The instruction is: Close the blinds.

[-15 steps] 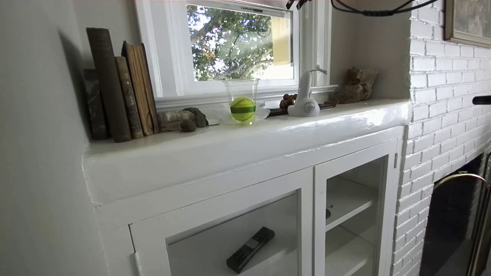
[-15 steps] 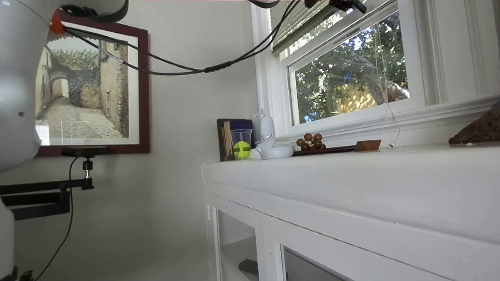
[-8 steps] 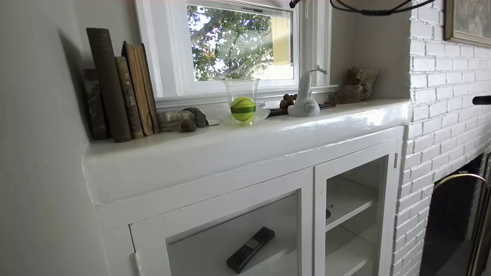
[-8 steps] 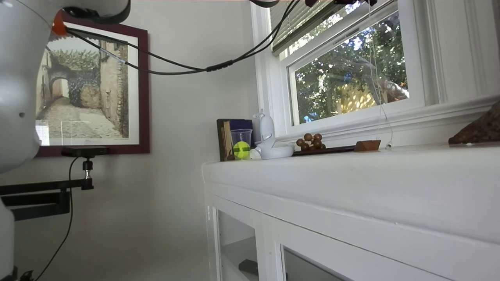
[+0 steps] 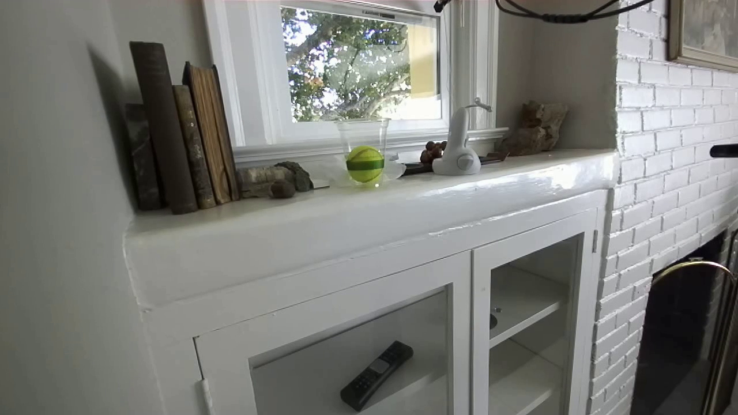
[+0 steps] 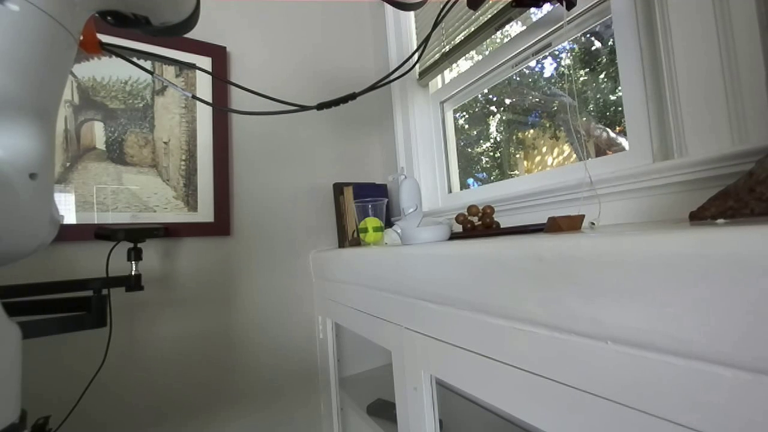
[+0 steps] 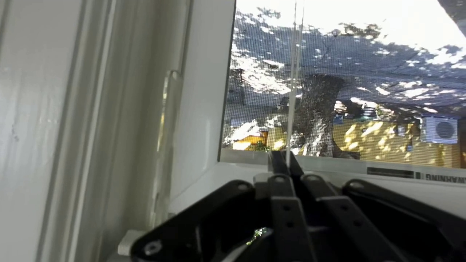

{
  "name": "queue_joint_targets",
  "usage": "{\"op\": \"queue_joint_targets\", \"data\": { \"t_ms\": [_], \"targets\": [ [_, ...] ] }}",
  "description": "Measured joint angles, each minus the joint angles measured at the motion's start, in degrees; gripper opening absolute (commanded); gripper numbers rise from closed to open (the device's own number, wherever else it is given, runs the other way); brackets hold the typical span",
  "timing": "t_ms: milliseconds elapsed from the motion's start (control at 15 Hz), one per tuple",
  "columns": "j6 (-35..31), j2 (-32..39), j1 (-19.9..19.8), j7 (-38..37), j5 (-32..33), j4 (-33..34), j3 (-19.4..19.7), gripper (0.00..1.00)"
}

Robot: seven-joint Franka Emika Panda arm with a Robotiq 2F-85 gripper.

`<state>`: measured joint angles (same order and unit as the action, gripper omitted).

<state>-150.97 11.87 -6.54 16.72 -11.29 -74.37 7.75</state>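
Observation:
The blinds (image 6: 462, 30), pale thin slats with a bottom rail, cover the upper part of the window in an exterior view; their top is out of frame. A thin white cord (image 6: 574, 108) hangs in front of the pane down to the ledge. In the wrist view, that cord (image 7: 291, 109) runs down to the fingertips of my gripper (image 7: 283, 153), which are together with the cord between them. Only the tip of the gripper (image 6: 567, 5) shows at the top edge of an exterior view, at the cord, right of the blinds.
On the ledge (image 5: 323, 213) stand books (image 5: 202, 132), a clear cup (image 5: 363, 129) with a tennis ball, a white device (image 5: 458, 150), wooden beads (image 6: 477, 217), a wooden block (image 6: 564, 223) and a rock (image 6: 738, 192). A black cable (image 6: 336, 103) loops below the arm.
The gripper has gone from partly open to shut on the cord and shifted slightly up in view. The hanging cord has swung a little to the left. The blinds have not moved.

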Motion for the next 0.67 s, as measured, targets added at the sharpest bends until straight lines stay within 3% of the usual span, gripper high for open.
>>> {"op": "queue_joint_targets", "data": {
  "t_ms": [667],
  "targets": [
    [1.55, -1.58, 3.75, -1.85, -0.49, -0.68, -2.01, 0.0]
  ]
}}
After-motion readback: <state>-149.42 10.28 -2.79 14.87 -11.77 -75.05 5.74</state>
